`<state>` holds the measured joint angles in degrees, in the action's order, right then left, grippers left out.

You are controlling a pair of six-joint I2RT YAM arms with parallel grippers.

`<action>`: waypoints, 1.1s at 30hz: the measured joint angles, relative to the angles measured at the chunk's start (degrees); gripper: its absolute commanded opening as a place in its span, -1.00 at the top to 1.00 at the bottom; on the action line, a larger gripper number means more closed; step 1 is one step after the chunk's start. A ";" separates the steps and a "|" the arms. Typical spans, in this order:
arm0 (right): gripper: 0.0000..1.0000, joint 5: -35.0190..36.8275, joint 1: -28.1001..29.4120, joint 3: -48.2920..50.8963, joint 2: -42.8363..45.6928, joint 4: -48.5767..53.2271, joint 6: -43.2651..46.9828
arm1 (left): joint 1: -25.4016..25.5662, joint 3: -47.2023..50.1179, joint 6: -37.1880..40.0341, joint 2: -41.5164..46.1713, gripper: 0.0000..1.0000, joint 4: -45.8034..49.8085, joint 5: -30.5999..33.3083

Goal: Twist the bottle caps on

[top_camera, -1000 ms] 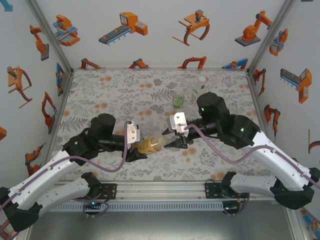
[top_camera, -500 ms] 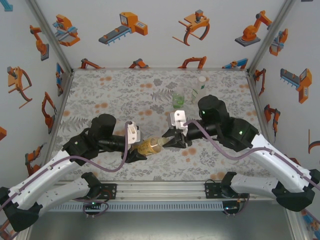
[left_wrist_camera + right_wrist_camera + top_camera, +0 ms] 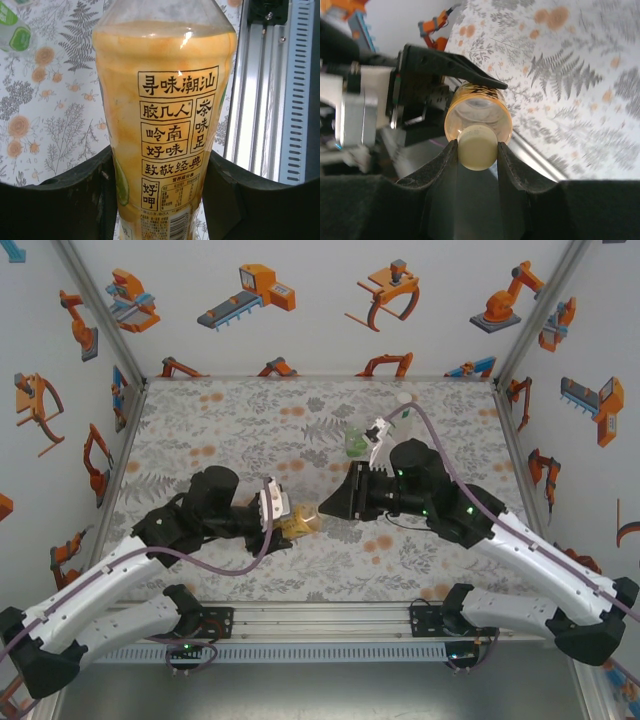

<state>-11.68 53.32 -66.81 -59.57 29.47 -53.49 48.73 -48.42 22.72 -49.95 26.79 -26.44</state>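
Gripping a pale cap, right gripper is closed on it, right at the yellow bottle's mouth | left gripper clamped on that bottle's body, bottle sideways, mouth pointing right | green-labelled bottle stands farther back
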 measured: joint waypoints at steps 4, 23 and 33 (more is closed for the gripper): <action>1.00 3.04 -0.09 -2.40 -2.14 5.88 -10.73 | 0.00 0.00 0.02 -1.51 1.00 -0.02 0.46; 0.02 5.09 -0.09 -3.98 2.45 2.16 8.31 | 0.00 0.00 0.02 -0.76 1.00 -3.04 -1.16; 0.00 -9.81 -0.09 -8.61 3.21 -0.02 45.79 | 0.00 -0.02 0.00 0.33 1.00 -2.93 -7.96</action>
<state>-21.50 53.23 -75.42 -56.36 29.45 -7.70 48.73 -48.45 22.72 -49.63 23.86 -34.39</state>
